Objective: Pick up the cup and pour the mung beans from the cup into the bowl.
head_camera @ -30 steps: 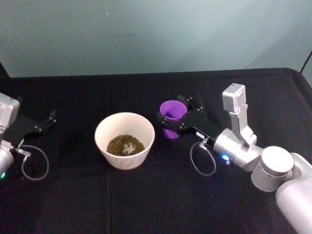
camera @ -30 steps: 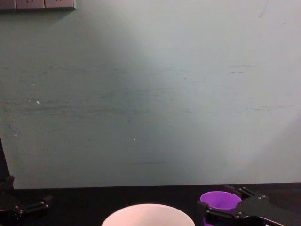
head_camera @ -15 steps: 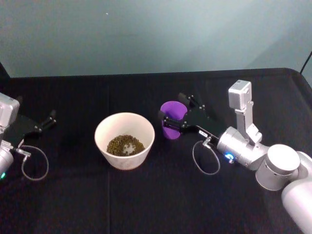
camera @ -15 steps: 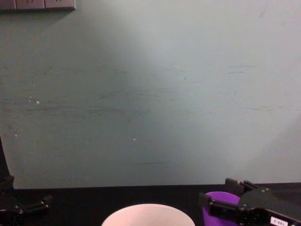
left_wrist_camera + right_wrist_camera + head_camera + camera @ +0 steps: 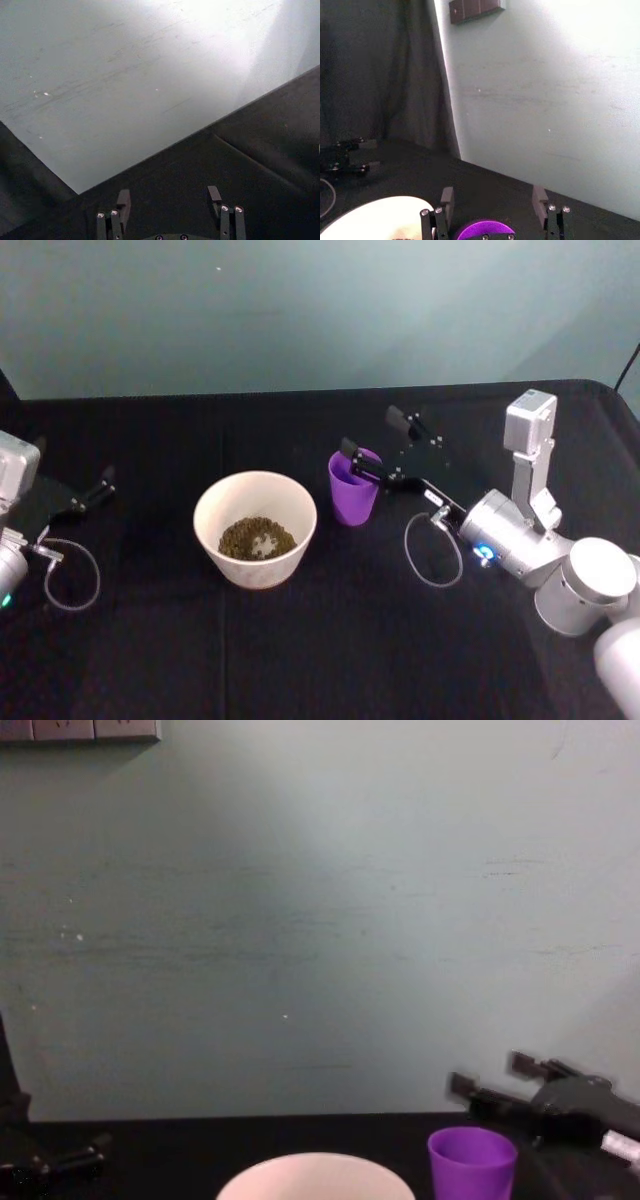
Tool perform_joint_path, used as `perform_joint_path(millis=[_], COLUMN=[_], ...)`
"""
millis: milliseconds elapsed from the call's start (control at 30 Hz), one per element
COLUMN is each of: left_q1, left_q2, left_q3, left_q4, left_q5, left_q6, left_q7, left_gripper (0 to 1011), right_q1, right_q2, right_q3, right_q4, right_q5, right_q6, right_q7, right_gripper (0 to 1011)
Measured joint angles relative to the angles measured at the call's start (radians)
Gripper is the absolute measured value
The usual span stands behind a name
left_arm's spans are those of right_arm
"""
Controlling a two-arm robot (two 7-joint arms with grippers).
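Observation:
The purple cup (image 5: 353, 492) stands upright on the black table, just right of the white bowl (image 5: 232, 502). Mung beans (image 5: 257, 537) lie in the bottom of the bowl. My right gripper (image 5: 373, 434) hangs open above and slightly behind the cup, holding nothing. The chest view shows the right gripper (image 5: 491, 1074) clear above the cup (image 5: 472, 1163), with the bowl's rim (image 5: 315, 1167) at the lower edge. In the right wrist view the cup (image 5: 485, 232) sits low between the spread fingers (image 5: 447, 198), with the bowl (image 5: 370, 217) beside it. My left gripper (image 5: 88, 495) rests open at the far left.
A black cloth covers the table (image 5: 300, 640), and a pale wall rises behind its far edge. A cable loop (image 5: 435, 560) hangs from the right wrist and another cable loop (image 5: 70, 575) lies by the left arm. Open cloth stretches in front of the bowl.
The right gripper rose and drew back to the right. The cup now stands free on the table. The left arm stayed still.

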Motion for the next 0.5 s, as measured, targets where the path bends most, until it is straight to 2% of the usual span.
perform_joint_path(millis=[100, 233, 400, 500], left_q1=[0.000, 0.000, 0.000, 0.000], left_q2=[0.000, 0.000, 0.000, 0.000], left_q3=[0.000, 0.000, 0.000, 0.000], left_q4=[0.001, 0.001, 0.001, 0.001], left_q5=[-0.001, -0.001, 0.000, 0.000], left_q6=[0.000, 0.000, 0.000, 0.000], left_q7=[0.000, 0.000, 0.000, 0.000], left_gripper=[1000, 1000, 1000, 1000], right_q1=[-0.018, -0.074, -0.125, -0.142], right_q2=[0.002, -0.001, -0.014, -0.020], right_q3=[0.007, 0.046, 0.091, 0.111], right_q4=[-0.030, -0.105, -0.151, -0.164], right_q5=[-0.010, -0.038, -0.068, -0.081], right_q6=[0.004, 0.022, 0.022, 0.018], right_q7=[-0.032, -0.140, -0.226, -0.256], right_gripper=[1003, 1003, 1003, 1003])
